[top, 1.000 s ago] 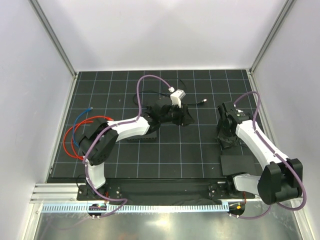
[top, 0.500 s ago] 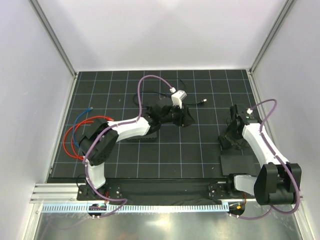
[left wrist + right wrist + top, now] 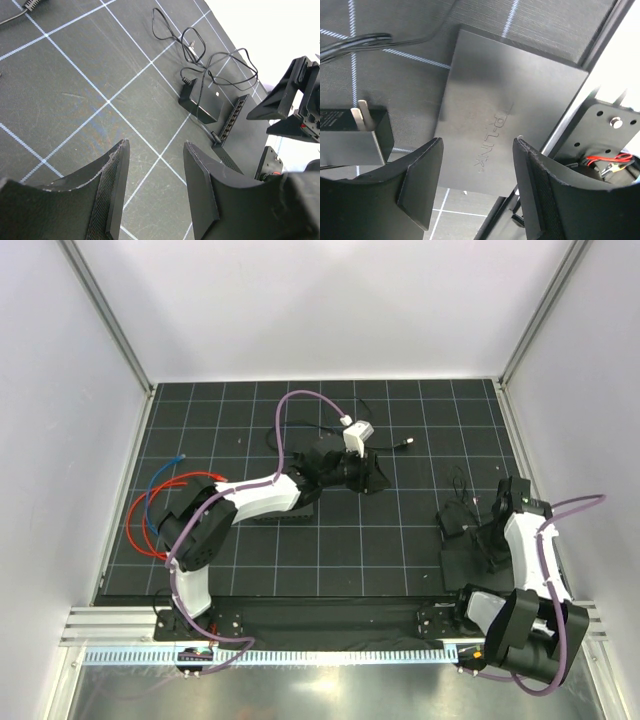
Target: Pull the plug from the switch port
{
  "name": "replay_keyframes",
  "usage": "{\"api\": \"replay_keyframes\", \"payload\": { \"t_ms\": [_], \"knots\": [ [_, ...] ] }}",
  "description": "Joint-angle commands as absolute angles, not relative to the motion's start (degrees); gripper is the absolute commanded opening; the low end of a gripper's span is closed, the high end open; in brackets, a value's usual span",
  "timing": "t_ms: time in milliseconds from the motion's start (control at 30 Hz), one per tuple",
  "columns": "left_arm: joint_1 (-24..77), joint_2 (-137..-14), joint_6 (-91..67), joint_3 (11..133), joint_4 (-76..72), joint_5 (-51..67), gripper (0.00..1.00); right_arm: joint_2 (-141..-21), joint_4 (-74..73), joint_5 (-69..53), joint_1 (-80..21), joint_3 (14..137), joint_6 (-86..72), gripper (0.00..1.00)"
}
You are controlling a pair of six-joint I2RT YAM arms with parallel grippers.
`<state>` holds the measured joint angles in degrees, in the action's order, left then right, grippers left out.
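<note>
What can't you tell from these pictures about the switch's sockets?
Top view: right arm overhangs the switch; sockets not visible.
Left wrist view: socket row too small to tell if anything is plugged in.
Right wrist view: only the switch's top face shows; power brick cut off by the left edge.

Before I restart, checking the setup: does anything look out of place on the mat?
The brick lies unplugged beside the switch, prongs bare, its cord in a loose tangle. Nothing looks damaged or spilled.

Top view looks down from behind; both wrist views share the switch (image 3: 510,110), right nearest.
</note>
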<state>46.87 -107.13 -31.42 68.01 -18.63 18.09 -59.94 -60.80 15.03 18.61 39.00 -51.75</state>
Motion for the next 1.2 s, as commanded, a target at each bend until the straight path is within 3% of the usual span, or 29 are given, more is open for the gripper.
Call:
{"api": "replay_keyframes", "payload": {
  "t_ms": [0, 133, 233, 433, 633, 933, 1167],
  "knots": [
    [46.9, -106.8, -30.8, 69.2, -21.0, 19.3, 0.51, -57.1, -61.5, 15.4, 19.9, 38.9, -55.1, 0.66],
    [46.9, -107.2, -30.8, 69.7, -21.0, 20.2, 0.51, -58.9, -55.9, 11.7, 21.4, 36.7, -53.5, 0.68],
    [46.9, -108.9, -31.0, 71.1, -20.5, 24.0, 0.51, -62.8, -52.8, 4.8, 21.3, 36.8, -49.1, 0.64],
    [48.4, -115.6, -36.1, 76.8, -20.3, 29.4, 0.52, -60.8, -50.5, 2.9, 21.3, 37.4, -44.1, 0.64],
    [55.1, -123.6, -35.2, 87.3, -12.4, 18.4, 0.54, -60.4, -51.7, 2.5, 21.3, 40.9, -40.9, 0.63],
    [60.0, -132.2, -36.1, 96.5, -7.8, 12.3, 0.51, -59.8, -52.9, 1.4, 21.2, 46.0, -37.6, 0.63],
    [61.3, -135.9, -37.6, 100.7, -6.2, 9.2, 0.49, -57.9, -53.2, -1.9, 15.3, 48.0, -33.1, 0.61]
  ]
}}
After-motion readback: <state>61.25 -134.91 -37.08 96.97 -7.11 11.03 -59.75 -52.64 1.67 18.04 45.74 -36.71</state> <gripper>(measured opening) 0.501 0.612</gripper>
